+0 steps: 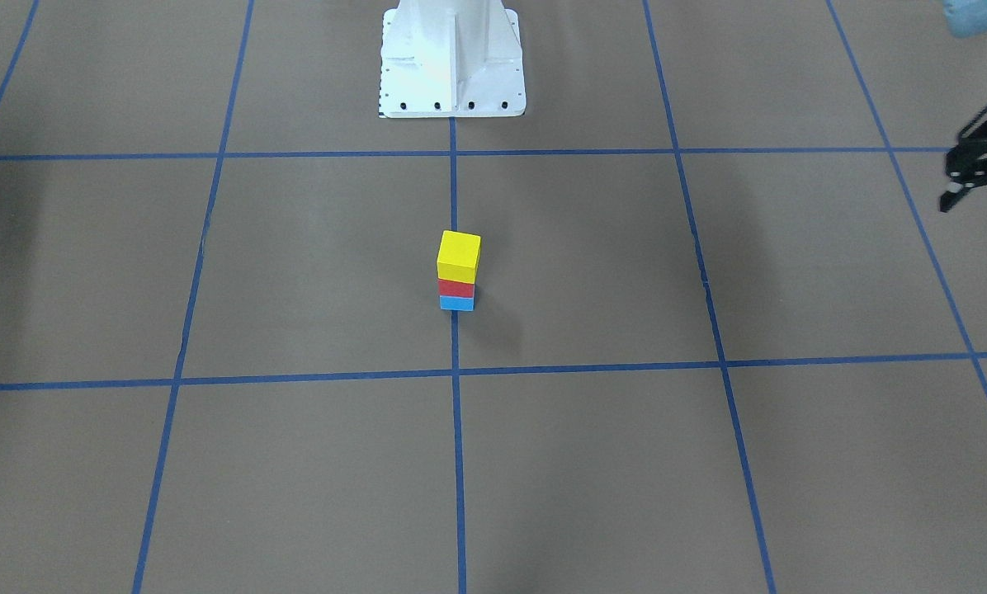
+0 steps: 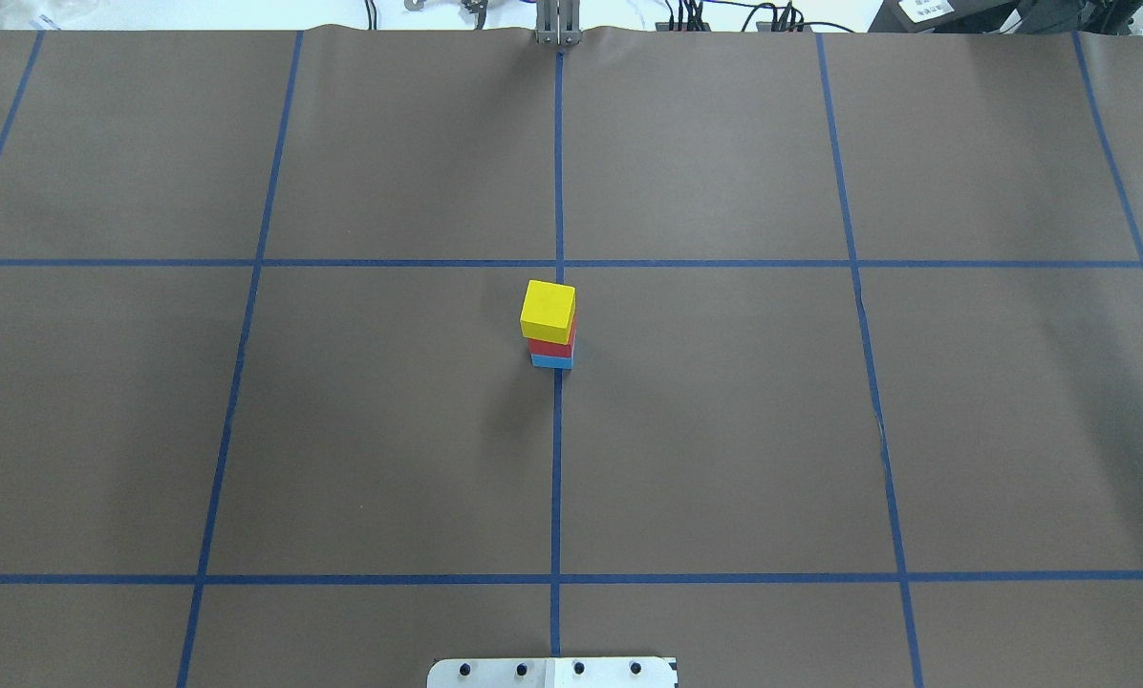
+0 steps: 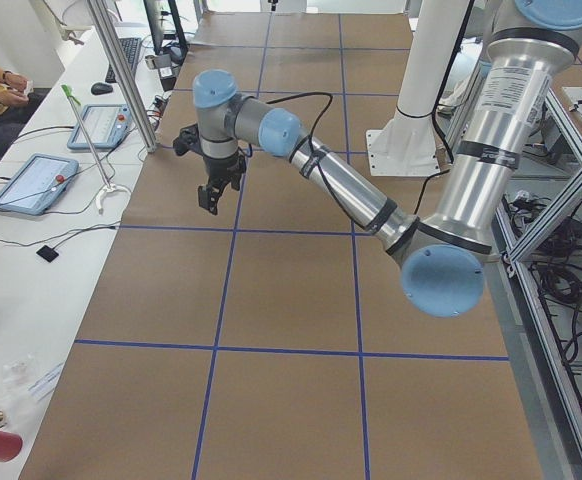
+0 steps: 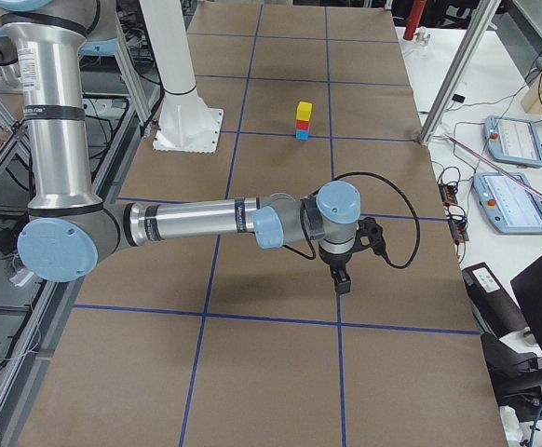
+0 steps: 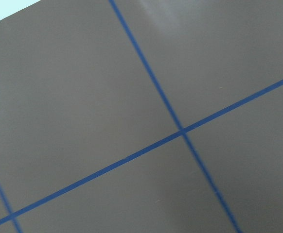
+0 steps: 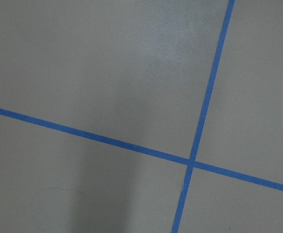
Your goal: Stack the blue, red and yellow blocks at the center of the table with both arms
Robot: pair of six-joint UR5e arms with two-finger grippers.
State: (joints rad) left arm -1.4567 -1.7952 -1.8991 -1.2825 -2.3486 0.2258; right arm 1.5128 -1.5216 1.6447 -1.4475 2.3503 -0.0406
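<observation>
Off toward nine o'clock from the stack, counted from the robot's side, the left gripper (image 3: 208,203) hangs above the table (image 2: 724,430) with nothing between its fingers, which stand wide open. On the centre line of blue tape the blue block (image 2: 551,361) sits lowest, with the red block (image 2: 552,348) on it and the yellow block (image 2: 548,311) on top. Toward three o'clock the right gripper (image 4: 342,284) points down, well apart from the stack, and I cannot tell whether it is clenched or released.
</observation>
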